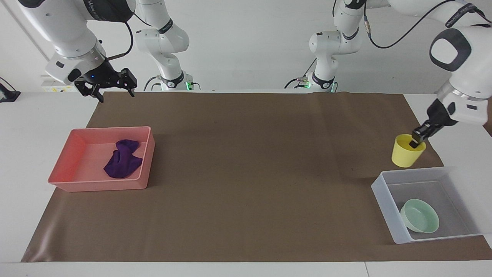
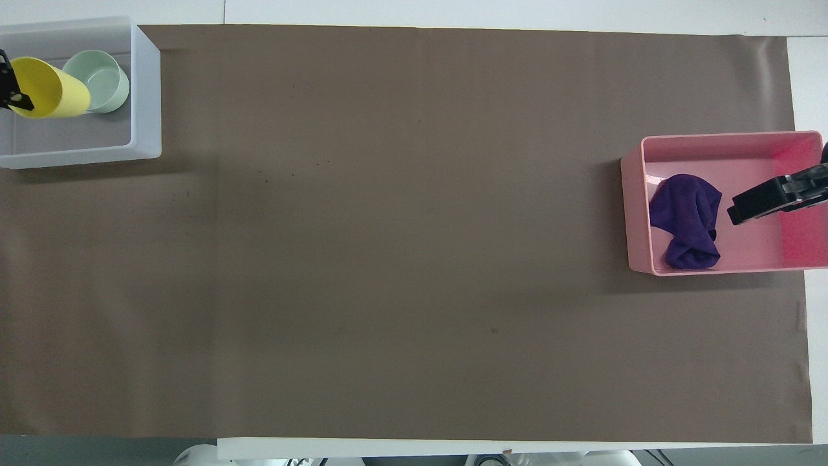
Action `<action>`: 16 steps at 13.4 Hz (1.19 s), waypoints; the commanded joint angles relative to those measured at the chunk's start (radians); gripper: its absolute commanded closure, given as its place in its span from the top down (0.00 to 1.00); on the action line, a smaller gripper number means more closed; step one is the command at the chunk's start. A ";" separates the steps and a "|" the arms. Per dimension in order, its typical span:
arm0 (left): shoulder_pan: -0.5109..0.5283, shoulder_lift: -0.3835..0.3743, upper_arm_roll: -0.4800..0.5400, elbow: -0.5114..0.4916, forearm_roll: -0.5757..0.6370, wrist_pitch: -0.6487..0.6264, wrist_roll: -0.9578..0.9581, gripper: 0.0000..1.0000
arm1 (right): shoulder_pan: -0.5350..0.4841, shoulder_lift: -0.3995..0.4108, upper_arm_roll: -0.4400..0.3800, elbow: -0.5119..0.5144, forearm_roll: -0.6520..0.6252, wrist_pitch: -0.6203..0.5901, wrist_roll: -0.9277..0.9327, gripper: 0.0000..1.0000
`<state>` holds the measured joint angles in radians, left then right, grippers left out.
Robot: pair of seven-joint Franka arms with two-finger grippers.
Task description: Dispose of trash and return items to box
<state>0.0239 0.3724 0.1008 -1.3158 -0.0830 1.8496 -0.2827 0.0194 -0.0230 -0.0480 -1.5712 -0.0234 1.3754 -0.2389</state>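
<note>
While the left gripper (image 1: 417, 139) pinches the cup (image 1: 406, 151) by its rim above the tub (image 1: 380, 192) at the left arm's corner, we advise lowering it beside the bowl (image 1: 419, 216) (upright). Right gripper (image 1: 111, 91) waits, fingers spread.

A brown paper mat (image 1: 246, 173) covers most of the white table (image 1: 34, 127), whose bare margins show around it. A pink rectangular tray (image 1: 61, 184) sits on the mat at nine o'clock in the facing view, three o'clock overhead.
</note>
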 commanded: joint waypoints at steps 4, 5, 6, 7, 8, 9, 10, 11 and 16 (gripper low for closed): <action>0.074 0.241 -0.012 0.098 0.006 0.206 0.091 0.00 | -0.007 -0.014 0.004 -0.023 -0.004 0.002 -0.020 0.99; 0.071 0.238 -0.012 0.066 0.009 0.207 0.097 0.00 | -0.007 -0.015 0.005 -0.024 -0.004 0.004 -0.022 0.99; 0.068 0.235 -0.013 0.038 0.008 0.212 0.114 0.00 | -0.007 -0.015 0.005 -0.029 -0.004 0.005 -0.023 0.99; 0.065 0.235 -0.016 0.026 0.000 0.226 0.115 0.00 | -0.007 -0.017 0.005 -0.033 -0.004 0.007 -0.029 0.99; 0.065 0.234 -0.016 0.006 -0.004 0.229 0.117 0.00 | -0.007 -0.021 0.005 -0.041 -0.004 0.014 -0.042 0.99; 0.064 0.229 -0.018 -0.008 -0.004 0.229 0.117 0.00 | -0.007 -0.025 0.005 -0.052 -0.004 0.031 -0.051 0.99; 0.064 0.224 -0.018 -0.020 -0.004 0.229 0.119 0.02 | -0.007 -0.029 0.005 -0.055 -0.004 0.037 -0.062 0.99; 0.061 0.214 -0.016 -0.048 -0.003 0.235 0.123 0.19 | -0.007 -0.029 0.005 -0.059 -0.004 0.039 -0.063 0.99; 0.034 0.175 -0.016 -0.149 -0.003 0.352 0.142 0.97 | -0.007 -0.032 0.005 -0.061 -0.003 0.039 -0.063 0.99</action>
<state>0.0734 0.5985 0.0773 -1.4013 -0.0833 2.1705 -0.1568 0.0199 -0.0258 -0.0480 -1.5962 -0.0233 1.3933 -0.2799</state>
